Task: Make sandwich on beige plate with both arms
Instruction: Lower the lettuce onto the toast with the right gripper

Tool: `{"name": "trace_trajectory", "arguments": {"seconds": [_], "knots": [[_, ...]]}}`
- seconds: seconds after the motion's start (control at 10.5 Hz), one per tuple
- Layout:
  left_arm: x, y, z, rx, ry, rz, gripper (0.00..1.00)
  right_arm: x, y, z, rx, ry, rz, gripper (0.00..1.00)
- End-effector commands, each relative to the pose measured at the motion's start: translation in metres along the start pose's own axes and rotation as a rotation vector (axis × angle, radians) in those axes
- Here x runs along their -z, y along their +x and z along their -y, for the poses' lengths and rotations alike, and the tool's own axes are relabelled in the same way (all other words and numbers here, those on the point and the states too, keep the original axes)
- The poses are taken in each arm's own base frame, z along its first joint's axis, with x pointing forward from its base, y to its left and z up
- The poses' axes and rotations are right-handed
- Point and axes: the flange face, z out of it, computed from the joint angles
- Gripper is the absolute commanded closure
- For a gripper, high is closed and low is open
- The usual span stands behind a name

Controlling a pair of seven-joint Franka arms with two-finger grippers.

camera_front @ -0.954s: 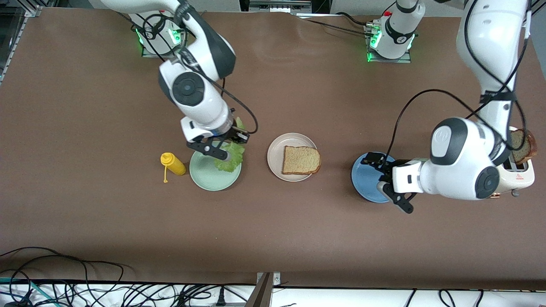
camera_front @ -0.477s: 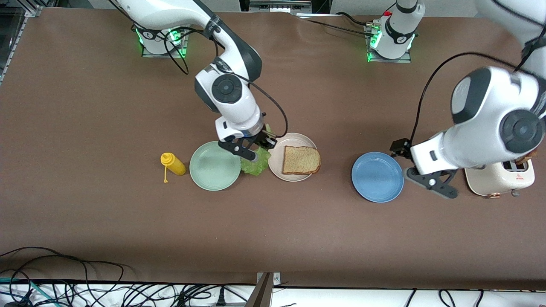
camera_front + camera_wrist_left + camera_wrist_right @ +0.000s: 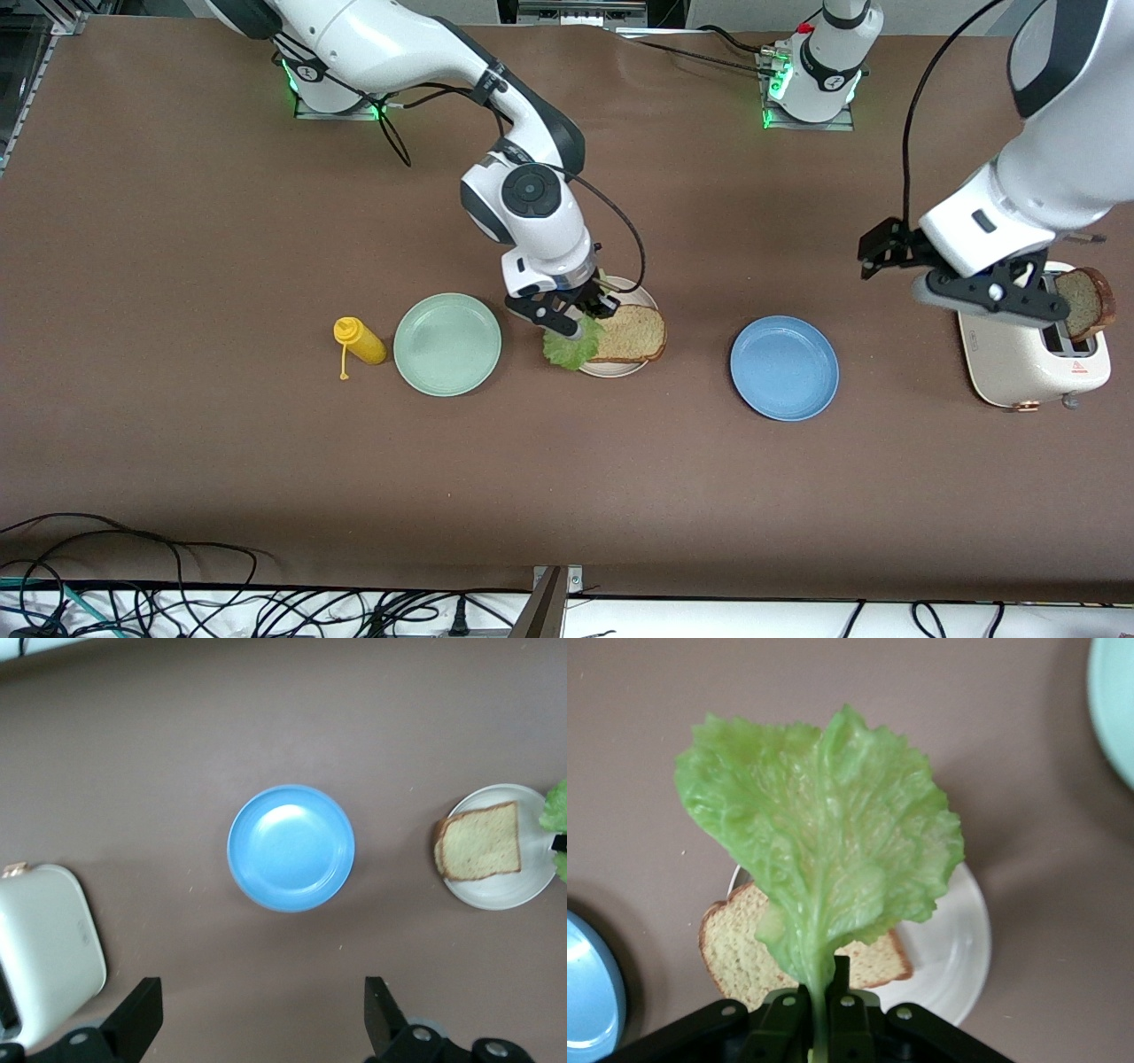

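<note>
Right claw (image 3: 578,321), pinching the lettuce leaf (image 3: 571,344) by its stem over the beige plate (image 3: 615,368), is needing to centre it on the bread slice (image 3: 629,333) before releasing, while left claw (image 3: 985,288) is gaping empty over the toaster (image 3: 1028,368).

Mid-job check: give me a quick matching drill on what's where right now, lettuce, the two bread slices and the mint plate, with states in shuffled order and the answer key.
Things:
1. lettuce leaf
2. bread slice on the beige plate
3. second bread slice
4. mint-green plate

States:
A. standing in the toaster slot
B. bare, nothing on it
C. lying flat, uncovered
D. pinched in the shut right gripper, hanging over the beige plate

Pairs: 1-D, 2-C, 3-A, 4-B
</note>
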Motion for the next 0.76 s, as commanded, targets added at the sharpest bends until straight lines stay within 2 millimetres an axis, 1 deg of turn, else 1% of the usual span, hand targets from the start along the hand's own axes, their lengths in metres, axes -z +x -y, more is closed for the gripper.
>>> {"name": "trace_trajectory", "arguments": {"seconds": [0.0, 0.1, 0.19, 0.29, 0.38, 0.48, 0.57, 0.67], "knots": [[-0.001, -0.046, 0.003, 0.029, 0.034, 0.016, 0.0, -0.026, -0.015, 0.02, 0.013, 0.047, -0.022, 1.0], [0.001, -0.051, -0.001, 0.035, 0.0, 0.013, 0.0, -0.035, -0.018, 0.024, 0.023, 0.052, -0.034, 1.0], [0.008, -0.048, -0.004, 0.047, -0.051, -0.008, 0.0, -0.034, -0.017, 0.026, 0.021, 0.062, -0.04, 1.0], [0.01, -0.048, -0.004, 0.047, -0.055, -0.02, 0.0, -0.035, -0.02, 0.028, 0.024, 0.08, -0.042, 1.0], [0.013, -0.047, -0.006, 0.047, -0.059, -0.031, 0.0, -0.04, -0.02, 0.026, 0.023, 0.078, -0.039, 0.91], [0.014, -0.048, -0.003, 0.054, -0.061, -0.033, 0.0, -0.044, -0.02, 0.025, 0.022, 0.078, -0.038, 0.78], [0.015, -0.049, -0.004, 0.054, -0.06, -0.033, 0.0, -0.044, -0.02, 0.025, 0.02, 0.077, -0.036, 0.52], [0.02, -0.051, -0.006, 0.052, -0.059, -0.042, 0.0, -0.042, -0.02, 0.025, 0.018, 0.074, -0.035, 0.33]]}}
